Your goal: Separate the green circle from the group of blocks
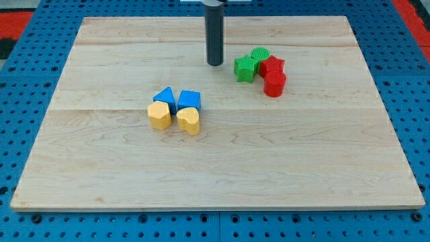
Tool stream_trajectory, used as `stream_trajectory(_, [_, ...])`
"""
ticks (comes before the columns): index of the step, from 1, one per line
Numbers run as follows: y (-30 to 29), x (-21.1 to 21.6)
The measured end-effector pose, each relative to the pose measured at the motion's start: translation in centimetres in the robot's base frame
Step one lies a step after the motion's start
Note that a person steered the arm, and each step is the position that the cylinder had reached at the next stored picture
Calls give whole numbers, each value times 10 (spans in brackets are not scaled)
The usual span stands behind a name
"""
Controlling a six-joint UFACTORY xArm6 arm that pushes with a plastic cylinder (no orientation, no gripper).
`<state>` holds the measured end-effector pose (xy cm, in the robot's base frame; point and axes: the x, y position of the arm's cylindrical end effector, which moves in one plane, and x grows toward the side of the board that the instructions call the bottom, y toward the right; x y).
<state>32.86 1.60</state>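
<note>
The green circle point(261, 54) lies at the upper right of the wooden board, at the back of a tight cluster. It touches a green star point(246, 68) on its left and a red star point(272, 66) on its right. A red cylinder point(274, 84) sits just below the red star. My tip point(215, 64) stands on the board to the left of this cluster, a short gap from the green star and touching no block.
A second group sits left of centre: a blue triangle point(164, 97), a blue cube point(189, 99), a yellow hexagon point(159, 115) and a yellow heart point(189, 120). The wooden board point(322, 161) rests on a blue pegboard surface point(27, 54).
</note>
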Motion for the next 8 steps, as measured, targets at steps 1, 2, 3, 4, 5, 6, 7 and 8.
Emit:
stream_trajectory(1, [61,8])
stream_trajectory(2, [72,9])
stream_trajectory(3, [62,9])
stream_trajectory(4, [17,9])
stream_trajectory(5, [11,-2])
stream_trajectory(6, [83,-29])
stream_trajectory(7, [128,-51])
stream_trajectory(8, [129,-71])
